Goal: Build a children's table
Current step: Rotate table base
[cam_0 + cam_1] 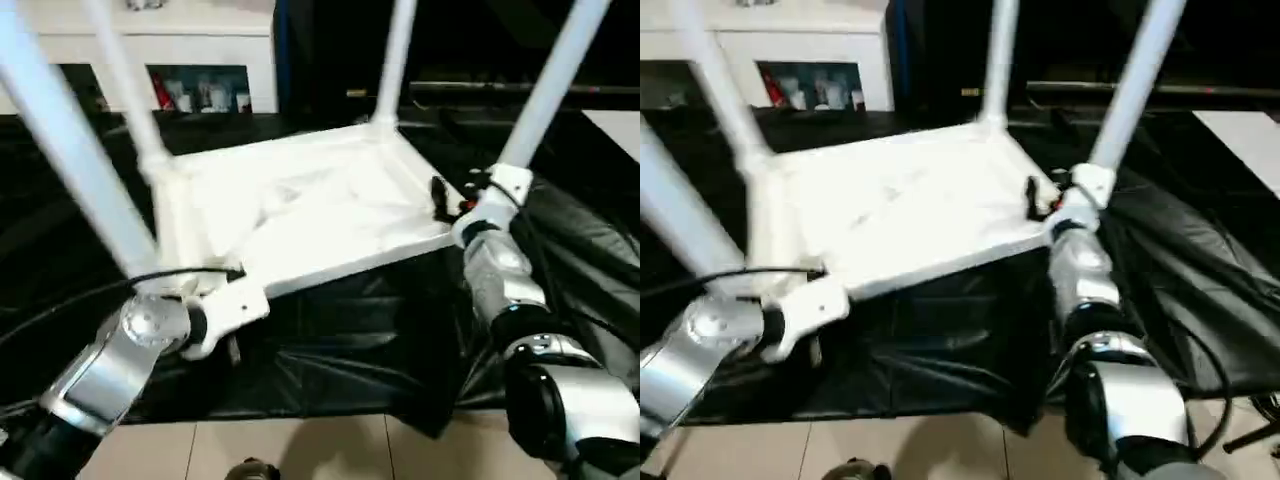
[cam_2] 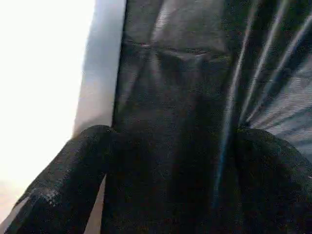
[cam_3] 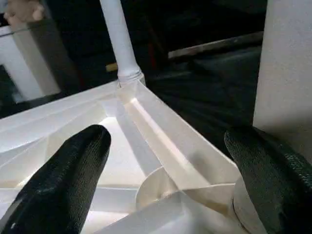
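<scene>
- The children's table [image 1: 320, 215] lies upside down on the black-draped tabletop [image 1: 340, 340], ribbed underside up, all four white legs [image 1: 550, 85] standing in their corner sockets.
- The left arm reaches in low to the near left corner — its left hand [image 2: 165, 195] shows two black fingers [image 2: 63, 185] spread apart over black cloth, gripping nothing.
- The right arm stretches forward to the near right corner — the right hand [image 3: 170, 185] is spread wide, one finger [image 3: 68, 185] over the ribs, the other beside the leg's base.
- No readable writing.
</scene>
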